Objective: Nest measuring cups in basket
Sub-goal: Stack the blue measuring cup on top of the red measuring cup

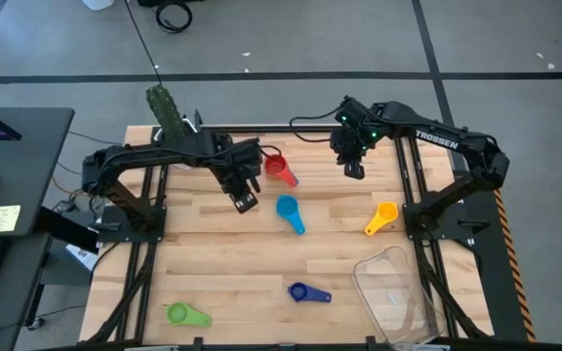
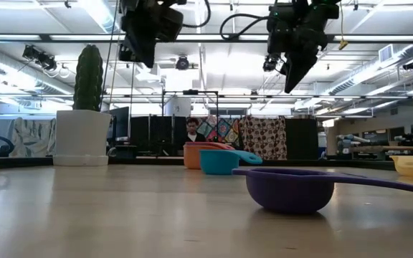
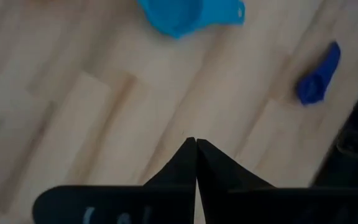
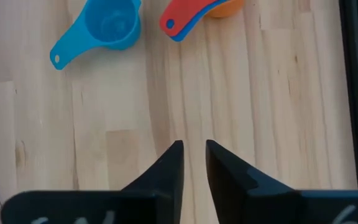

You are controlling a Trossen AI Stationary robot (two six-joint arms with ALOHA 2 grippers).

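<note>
Starting at the table's (image 1: pixel 213 258) left side, we find the green cup (image 1: pixel 185 314) near the front left corner. The left gripper (image 1: pixel 245 200) hangs above the boards toward the back, clenched, its fingers (image 3: pixel 188 163) meeting at the tips. Just beside it sits a red cup (image 1: pixel 279 169) stacked with an orange one (image 4: pixel 224 7). The light blue cup (image 1: pixel 289 212) lies mid-table, the dark blue cup (image 1: pixel 305 292) nearer the front edge. The right gripper (image 1: pixel 353 168) hovers toward the back, released only slightly, a narrow gap between its fingers (image 4: pixel 169 165). The yellow cup (image 1: pixel 381 216) lies toward the right edge. The clear basket (image 1: pixel 395 295) sits at the front right corner.
</note>
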